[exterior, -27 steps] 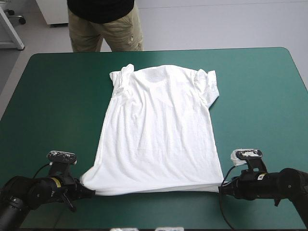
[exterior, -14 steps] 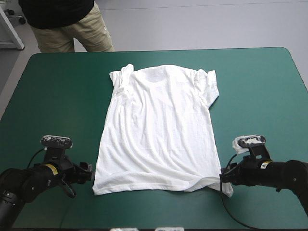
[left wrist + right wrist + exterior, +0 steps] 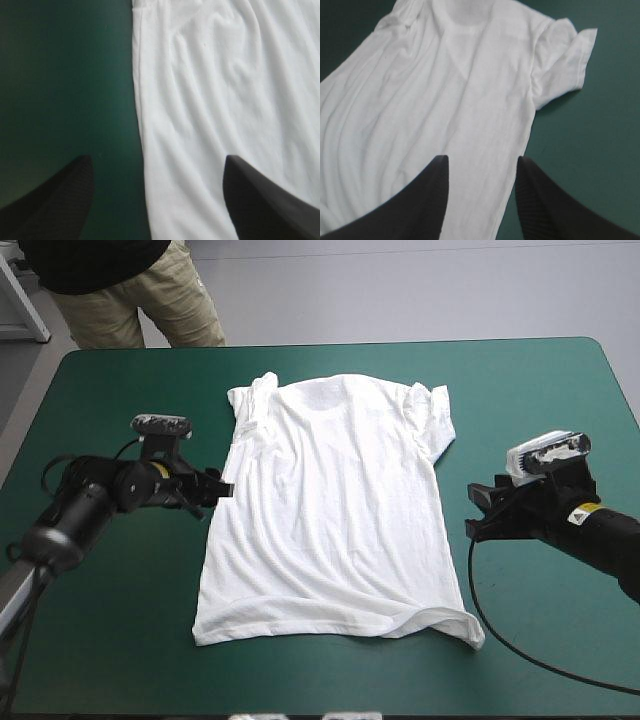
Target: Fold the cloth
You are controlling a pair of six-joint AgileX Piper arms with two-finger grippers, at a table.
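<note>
The white T-shirt (image 3: 330,510) lies spread flat in the middle of the table, collar toward the far edge, hem toward the front. My left gripper (image 3: 224,490) hovers at the shirt's left side edge, about halfway along it. In the left wrist view it (image 3: 157,157) is open, and the T-shirt (image 3: 225,75) edge runs between its fingers. My right gripper (image 3: 474,510) stands just off the shirt's right side edge. It (image 3: 482,159) is open too, pointing across the T-shirt (image 3: 445,85) toward the collar, with nothing held.
The hem's front right corner (image 3: 465,625) is rumpled and sticks out a little. Both sleeves (image 3: 430,415) lie bunched near the far end. The teal-green cover (image 3: 110,580) stretches wide on either side of the shirt and along the front edge.
Both grippers have let go of the hem corners and opened. They moved from the front edge to the shirt's sides, and the hem dropped flat.
</note>
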